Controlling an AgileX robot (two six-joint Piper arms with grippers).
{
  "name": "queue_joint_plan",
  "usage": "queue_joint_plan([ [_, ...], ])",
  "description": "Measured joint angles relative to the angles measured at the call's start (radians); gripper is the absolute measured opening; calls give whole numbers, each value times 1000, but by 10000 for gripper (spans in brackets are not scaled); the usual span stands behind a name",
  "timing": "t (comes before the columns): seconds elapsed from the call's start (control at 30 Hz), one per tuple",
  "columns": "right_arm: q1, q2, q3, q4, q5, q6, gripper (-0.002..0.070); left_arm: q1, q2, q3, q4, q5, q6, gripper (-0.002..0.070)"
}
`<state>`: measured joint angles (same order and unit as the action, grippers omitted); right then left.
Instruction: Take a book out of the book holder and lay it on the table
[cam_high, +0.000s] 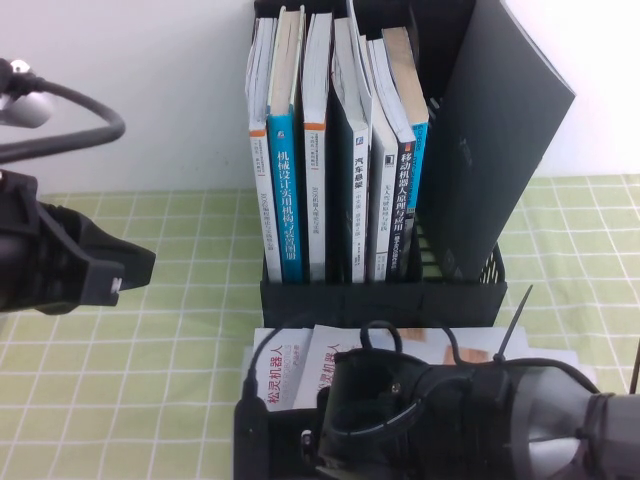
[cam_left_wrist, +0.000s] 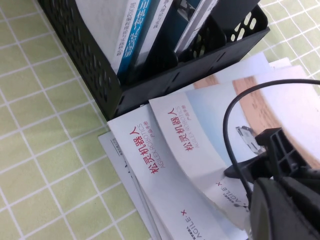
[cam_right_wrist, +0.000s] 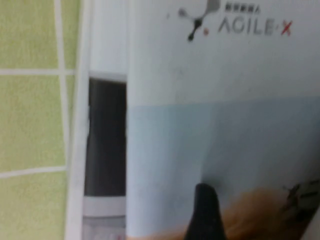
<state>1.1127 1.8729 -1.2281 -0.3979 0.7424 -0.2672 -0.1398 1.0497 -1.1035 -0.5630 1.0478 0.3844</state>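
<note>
Your right gripper (cam_high: 345, 440) sits low at the near edge of the worktop (cam_high: 150, 350), directly over a small fanned pile of thin white softcovers lying flat in front of the book holder (cam_high: 380, 295). The top book (cam_left_wrist: 200, 150), white with a tan strip, a small robot and a red Chinese title, lies face up on that pile, its far edge just beside the holder's low front wall. In the right wrist view one dark fingertip (cam_right_wrist: 205, 212) shows over the cover, with only printed paper around it and nothing pinched; whether it touches the cover is not clear. You cannot see the second fingertip, so I read the gripper as spread wide and holding nothing, which would mean the book is already released.

The relation that matters now: the book is straight beneath the right gripper, its long axis running roughly across the worktop, parallel to the holder's front. Any withdrawal likely wants to go upward first, since a sideways drag could slide the top cover off the pile.

Your left gripper (cam_high: 115, 275) hangs well off to the left above bare green check cloth, apart from everything; its fingers are closed. The right arm is clearly the nearer one. The thicker books (cam_high: 330, 150) stand upright in the holder, untouched.
</note>
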Motion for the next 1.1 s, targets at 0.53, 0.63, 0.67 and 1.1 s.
queue_joint_plan([
  [0.53, -3, -319, 0, 549, 91, -473, 412, 0, 0, 0, 0, 0, 0, -3],
  [0.63, -17, -396, 0, 573, 143, -475, 205, 0, -9, 0, 0, -5, 0, -3],
  [0.67, -25, -419, 0, 584, 149, -475, 145, 0, -19, 0, 0, -12, 2, -3],
  [1.1, -183, -791, 0, 681, -110, -355, -1, 0, -412, 155, 38, -125, 23, -3],
])
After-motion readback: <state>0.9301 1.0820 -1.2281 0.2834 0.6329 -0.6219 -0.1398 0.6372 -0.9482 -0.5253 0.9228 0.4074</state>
